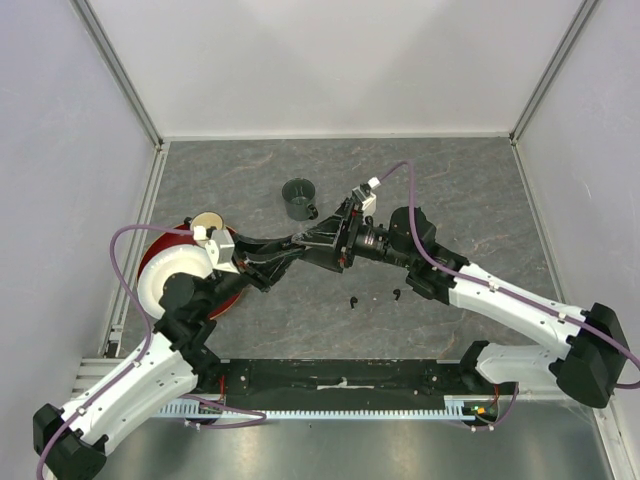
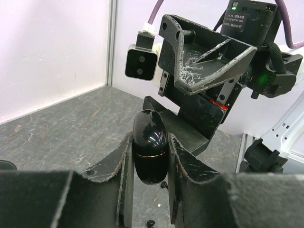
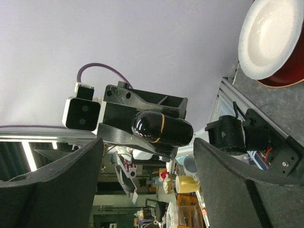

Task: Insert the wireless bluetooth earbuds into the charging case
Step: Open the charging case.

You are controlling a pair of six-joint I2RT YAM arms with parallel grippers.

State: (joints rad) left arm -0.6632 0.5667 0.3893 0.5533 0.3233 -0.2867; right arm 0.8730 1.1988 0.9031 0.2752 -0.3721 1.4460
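My left gripper (image 2: 149, 142) is shut on a glossy black oval charging case (image 2: 149, 152) with a thin gold seam and holds it closed above the table. My right gripper (image 3: 148, 145) is open and faces the case (image 3: 161, 129) closely, its fingers on either side of it without touching. In the top view the two grippers, left (image 1: 283, 252) and right (image 1: 318, 238), meet at the table's middle. Two black earbuds (image 1: 353, 300) (image 1: 397, 294) lie on the table below; they also show in the left wrist view (image 2: 164, 184) (image 2: 151, 223).
A dark green mug (image 1: 298, 198) stands behind the grippers. A red bowl holding a white plate (image 1: 165, 275) sits at the left, with a cream round object (image 1: 208, 221) behind it. White walls enclose the grey table (image 1: 450, 190).
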